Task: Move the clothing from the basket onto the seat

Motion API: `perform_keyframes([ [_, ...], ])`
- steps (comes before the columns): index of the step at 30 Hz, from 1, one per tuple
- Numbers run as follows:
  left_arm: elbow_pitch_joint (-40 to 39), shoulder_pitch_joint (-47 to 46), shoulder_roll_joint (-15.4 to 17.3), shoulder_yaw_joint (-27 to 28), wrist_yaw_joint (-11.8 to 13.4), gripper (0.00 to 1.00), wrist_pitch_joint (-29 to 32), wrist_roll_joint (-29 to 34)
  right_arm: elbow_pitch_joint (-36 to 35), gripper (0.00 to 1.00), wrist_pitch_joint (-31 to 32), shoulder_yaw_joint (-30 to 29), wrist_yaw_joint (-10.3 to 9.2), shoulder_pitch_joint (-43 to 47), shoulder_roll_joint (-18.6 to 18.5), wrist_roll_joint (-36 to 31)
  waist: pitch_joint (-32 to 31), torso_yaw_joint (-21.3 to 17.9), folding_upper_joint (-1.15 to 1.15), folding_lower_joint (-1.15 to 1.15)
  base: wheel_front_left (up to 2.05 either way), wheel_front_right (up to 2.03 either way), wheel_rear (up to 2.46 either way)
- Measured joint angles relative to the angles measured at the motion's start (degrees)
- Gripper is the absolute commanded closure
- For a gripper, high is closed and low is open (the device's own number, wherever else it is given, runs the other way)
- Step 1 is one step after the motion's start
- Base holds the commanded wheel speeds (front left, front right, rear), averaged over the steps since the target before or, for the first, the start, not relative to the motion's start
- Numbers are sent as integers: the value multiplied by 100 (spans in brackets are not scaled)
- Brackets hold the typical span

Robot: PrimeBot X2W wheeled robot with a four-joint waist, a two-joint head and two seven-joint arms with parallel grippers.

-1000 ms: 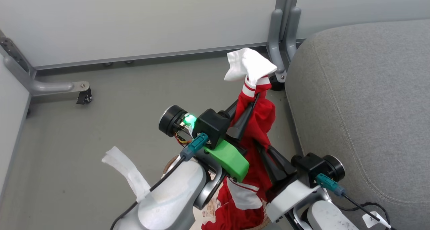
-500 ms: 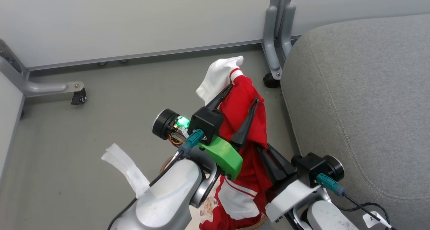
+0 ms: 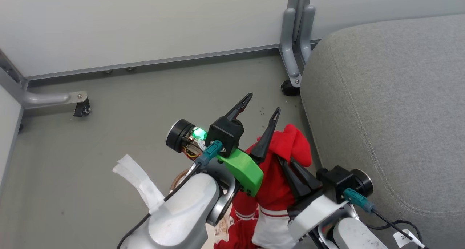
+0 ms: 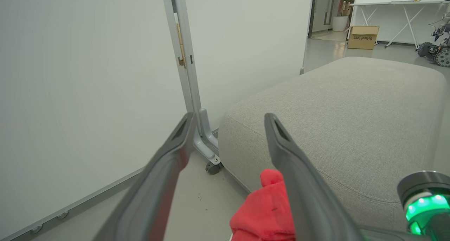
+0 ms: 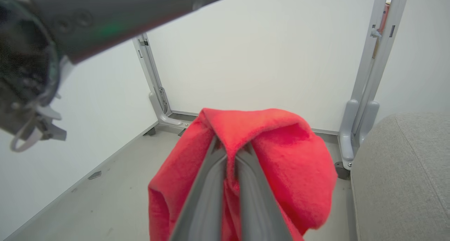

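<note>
Right gripper [image 3: 287, 165] is clamped on red garment [image 3: 295, 145]; left gripper [image 3: 262, 103] is spread wide. Seat cushion [image 3: 392, 96] is located rightward, nearest the right arm.

The left gripper [image 3: 263, 103] reaches forward and upward, its two long dark fingers spread wide apart with nothing between them. A green light [image 3: 198, 133] glows on its wrist. Just beside it and lower, the right gripper [image 3: 290, 167] points forward and to the left, its fingers pinched tight together on the clothing [image 3: 292, 145] — red fabric drapes over both tips and hangs down around them.
</note>
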Motion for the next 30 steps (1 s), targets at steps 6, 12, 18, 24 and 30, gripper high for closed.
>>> perform_keyframes([
  [6,11,14,51,-7,2,0,-10,-47,-59,100,0,-94,0,49,-14,-11,39,-69,0,0,0,0,0],
  [12,-94,186,258,123,62,0,-180,-107,-203,100,0,-240,0,35,-21,-86,142,-257,0,0,0,0,0],
  [18,-347,505,621,349,89,0,-508,-221,-600,100,0,-478,0,-47,-8,-196,315,-616,0,0,0,0,0],
  [24,-723,755,1120,737,298,0,-740,79,-1448,100,0,-1007,0,-47,88,-241,618,-1153,0,0,0,0,0],
  [30,-1414,1124,1377,1296,381,0,-766,455,-1919,100,0,-1281,0,96,160,-253,929,-1644,0,0,0,0,0],
])
